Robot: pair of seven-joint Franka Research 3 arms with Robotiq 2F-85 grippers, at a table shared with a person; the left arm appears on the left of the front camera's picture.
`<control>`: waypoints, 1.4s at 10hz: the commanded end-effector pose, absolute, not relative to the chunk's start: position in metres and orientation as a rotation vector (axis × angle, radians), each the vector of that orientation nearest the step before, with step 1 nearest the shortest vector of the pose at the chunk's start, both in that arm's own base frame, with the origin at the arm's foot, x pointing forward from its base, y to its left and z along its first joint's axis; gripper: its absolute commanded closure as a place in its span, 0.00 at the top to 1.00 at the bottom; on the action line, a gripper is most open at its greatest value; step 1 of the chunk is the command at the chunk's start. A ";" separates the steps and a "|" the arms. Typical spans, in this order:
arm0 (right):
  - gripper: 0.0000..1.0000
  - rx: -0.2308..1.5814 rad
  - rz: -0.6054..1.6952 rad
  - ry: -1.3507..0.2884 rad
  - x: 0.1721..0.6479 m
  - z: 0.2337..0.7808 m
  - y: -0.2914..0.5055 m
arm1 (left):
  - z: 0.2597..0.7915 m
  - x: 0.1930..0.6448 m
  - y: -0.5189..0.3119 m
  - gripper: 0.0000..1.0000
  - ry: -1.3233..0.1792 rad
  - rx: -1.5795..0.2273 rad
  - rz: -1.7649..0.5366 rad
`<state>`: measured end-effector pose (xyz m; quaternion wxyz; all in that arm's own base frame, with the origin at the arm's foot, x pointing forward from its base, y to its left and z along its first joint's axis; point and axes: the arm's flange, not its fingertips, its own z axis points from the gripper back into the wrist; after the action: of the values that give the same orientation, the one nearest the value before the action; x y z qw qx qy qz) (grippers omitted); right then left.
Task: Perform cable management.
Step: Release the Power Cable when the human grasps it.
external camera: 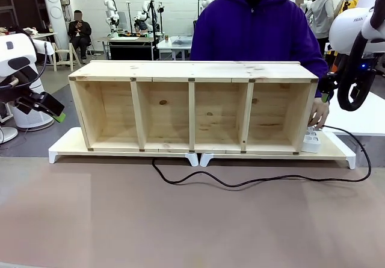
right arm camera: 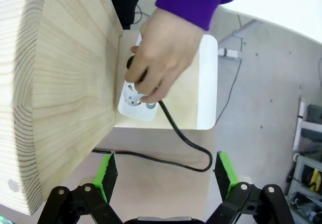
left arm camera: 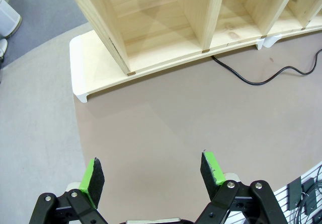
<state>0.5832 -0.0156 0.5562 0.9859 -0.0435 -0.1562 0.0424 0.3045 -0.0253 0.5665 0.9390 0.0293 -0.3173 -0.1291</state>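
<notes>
The black cable (external camera: 258,182) comes out from under the wooden shelf (external camera: 192,105), snakes right across the brown table and loops back to a white power strip (external camera: 311,140) at the shelf's right end. A person's hand (right arm camera: 161,53) presses the cable's plug into that power strip (right arm camera: 135,102), and the cable (right arm camera: 181,133) curls away below it. My right gripper (right arm camera: 166,169) hangs open above them, beside the shelf's end (external camera: 326,93). My left gripper (left arm camera: 152,172) is open over bare table, off the shelf's left end (external camera: 51,108), with the cable (left arm camera: 256,79) far ahead.
The shelf stands on low white-edged wooden platforms (external camera: 66,146) that reach past both its ends. The person in a purple hoodie (external camera: 255,30) stands behind the shelf. The brown table (external camera: 192,226) in front is bare apart from the cable.
</notes>
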 end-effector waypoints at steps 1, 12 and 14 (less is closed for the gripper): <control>1.00 -0.083 0.093 -0.312 0.583 0.556 -0.009 | 0.566 0.305 -0.025 1.00 -0.647 0.055 -0.253; 1.00 -0.083 0.093 -0.312 0.583 0.556 -0.009 | 0.566 0.305 -0.025 1.00 -0.647 0.055 -0.253; 1.00 -0.083 0.093 -0.312 0.583 0.556 -0.009 | 0.566 0.305 -0.025 1.00 -0.647 0.055 -0.253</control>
<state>0.5832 -0.0156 0.5562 0.9859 -0.0434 -0.1562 0.0424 0.3045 -0.0253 0.5665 0.9390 0.0293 -0.3173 -0.1291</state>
